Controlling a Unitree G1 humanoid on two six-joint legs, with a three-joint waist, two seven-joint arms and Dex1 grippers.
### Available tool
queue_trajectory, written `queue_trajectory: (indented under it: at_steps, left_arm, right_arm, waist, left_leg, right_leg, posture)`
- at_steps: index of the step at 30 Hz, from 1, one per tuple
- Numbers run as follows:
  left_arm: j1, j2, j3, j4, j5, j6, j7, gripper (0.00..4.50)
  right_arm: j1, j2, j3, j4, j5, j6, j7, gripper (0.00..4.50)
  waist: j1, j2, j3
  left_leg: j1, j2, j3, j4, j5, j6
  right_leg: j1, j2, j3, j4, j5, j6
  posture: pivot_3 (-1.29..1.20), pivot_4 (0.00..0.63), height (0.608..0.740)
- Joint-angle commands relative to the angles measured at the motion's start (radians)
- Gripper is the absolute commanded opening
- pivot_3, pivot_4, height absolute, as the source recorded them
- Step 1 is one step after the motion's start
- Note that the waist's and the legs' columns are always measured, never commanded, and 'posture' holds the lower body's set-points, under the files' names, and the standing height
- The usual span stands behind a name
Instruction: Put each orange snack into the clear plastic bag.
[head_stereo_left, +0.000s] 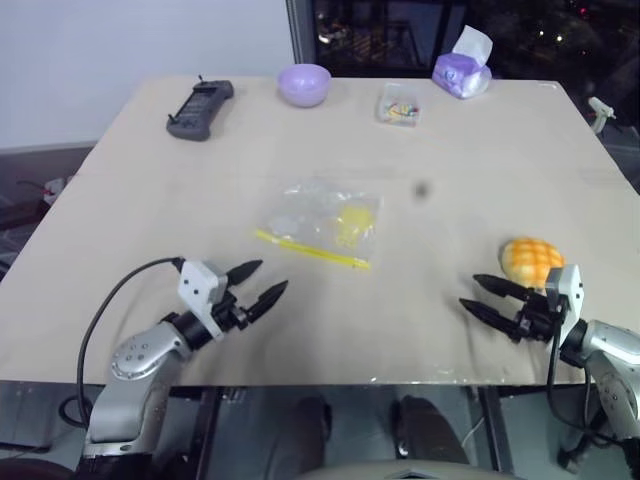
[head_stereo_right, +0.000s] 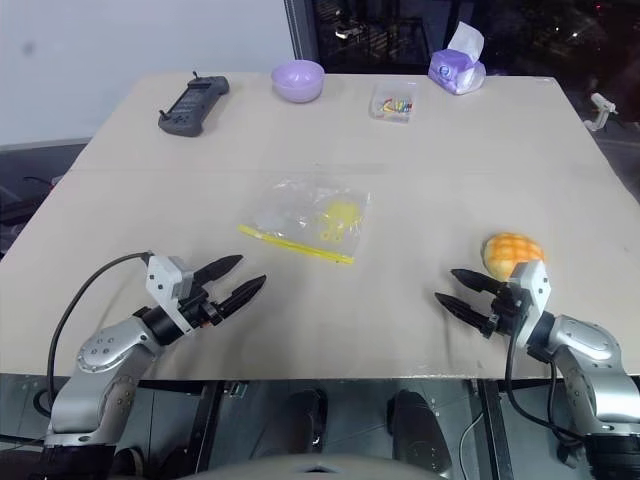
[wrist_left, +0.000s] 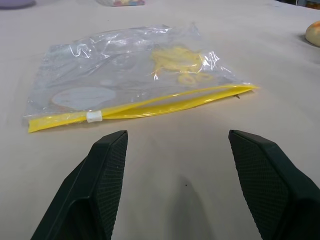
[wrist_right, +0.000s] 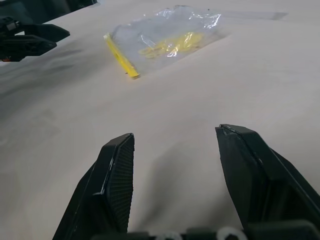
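The left gripper (head_stereo_left: 262, 281), in the lower left of the head view, is standing wide with nothing between its two black, wedge-shaped fingers (wrist_left: 102, 185), whose inner pads are showing a fine ribbed texture. The right gripper (head_stereo_left: 478, 296), in the lower right, is likewise gaping and empty, its fingers (wrist_right: 112, 190) pointing toward the middle of the frame. Both are hovering above the table (head_stereo_left: 150, 200), a broad, pale beige surface with a matte finish, which is filling most of the frame.

The clear plastic bag (head_stereo_left: 322, 222) is lying flat at the centre of the frame, up and to the right of the left gripper. It is crinkly and transparent, catching glints of light, with a yellow strip running along its near edge, a small white slider on that strip, and yellow print showing through the film. The orange snack (head_stereo_left: 531, 260) is sitting on the table at the right, just above and behind the right gripper: a rounded orange-yellow bun with a criss-cross grid across its top.

Along the top of the frame, a dark handheld controller (head_stereo_left: 200, 108) is lying at upper left, then a smooth lilac bowl (head_stereo_left: 304, 84), a small clear box of colourful bits (head_stereo_left: 397, 104), and a purple tissue pack (head_stereo_left: 461, 70) with a white tissue sticking up. Behind the table, a pale wall is standing at upper left and a dark window at upper right.
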Motion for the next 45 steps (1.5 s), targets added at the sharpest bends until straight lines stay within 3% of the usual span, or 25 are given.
queue_trajectory:
  at_steps: [1, 12, 18, 30, 36, 41, 45]
  left_arm:
    - [-0.011, 0.003, 0.018, -0.024, -0.020, -0.012, -0.007, 3.41]
    - [-0.105, 0.050, 0.051, 0.103, -0.016, 0.021, -0.024, 3.41]
    - [-0.357, 0.067, 0.047, 0.397, 0.034, 0.027, 0.002, 3.41]
    - [-0.721, 0.065, -0.021, 0.956, 0.110, -0.038, -0.190, 3.41]
    - [-0.858, 0.058, -0.054, 1.198, 0.155, 0.052, -0.247, 3.41]
    - [-0.933, 0.038, -0.042, 1.238, 0.099, 0.282, -0.369, 3.41]
    - [-0.964, 0.045, -0.034, 1.255, 0.098, 0.400, -0.374, 3.41]
  right_arm:
    - [0.001, -0.005, -0.017, -0.036, 0.015, -0.005, 0.007, 2.80]
    - [-0.040, -0.004, -0.015, -0.086, 0.026, 0.018, -0.004, 2.80]
    - [-0.086, 0.012, -0.007, -0.092, 0.025, 0.025, -0.022, 2.80]
    - [-0.089, 0.015, 0.005, -0.115, 0.010, 0.038, -0.037, 2.80]
    - [-0.086, 0.019, 0.011, -0.121, 0.001, 0.034, -0.049, 2.80]
    - [-0.084, 0.029, 0.020, -0.125, -0.006, 0.026, -0.062, 2.80]
    - [-0.081, 0.035, 0.024, -0.128, -0.009, 0.021, -0.069, 2.80]
  waist:
    - [0.000, 0.000, 0.000]
    - [-0.001, 0.000, 0.000]
    - [0.007, 0.000, 0.000]
    - [0.011, -0.001, 0.000]
    - [0.010, 0.000, 0.000]
    - [0.014, 0.000, 0.000]
    - [0.012, 0.000, 0.000]
  left_leg:
    - [0.000, 0.000, 0.000, 0.000, 0.000, 0.000]
    - [0.000, 0.000, 0.000, 0.000, 0.000, 0.000]
    - [0.000, 0.000, -0.001, 0.001, 0.000, 0.000]
    - [-0.002, -0.001, -0.001, 0.001, 0.000, 0.000]
    - [-0.001, -0.001, -0.002, 0.001, 0.000, 0.000]
    - [-0.001, -0.001, -0.002, 0.002, 0.000, 0.000]
    - [-0.002, -0.001, -0.002, 0.002, 0.000, 0.000]
  right_leg:
    - [0.000, 0.000, 0.000, 0.000, 0.000, 0.000]
    - [0.000, 0.000, 0.000, 0.000, 0.000, 0.000]
    - [0.000, 0.001, -0.002, 0.001, 0.000, 0.000]
    - [-0.001, 0.001, -0.002, 0.000, 0.000, 0.000]
    - [0.000, 0.001, -0.003, 0.001, 0.000, 0.001]
    - [0.000, 0.001, -0.003, 0.002, 0.000, 0.001]
    - [0.000, 0.001, -0.003, 0.002, 0.000, 0.001]
  posture:
    - [0.00, 0.150, 0.736]
    - [0.00, 0.150, 0.736]
    - [0.00, 0.150, 0.736]
    - [0.00, 0.150, 0.736]
    - [0.00, 0.150, 0.736]
    - [0.00, 0.150, 0.736]
    - [0.00, 0.150, 0.736]
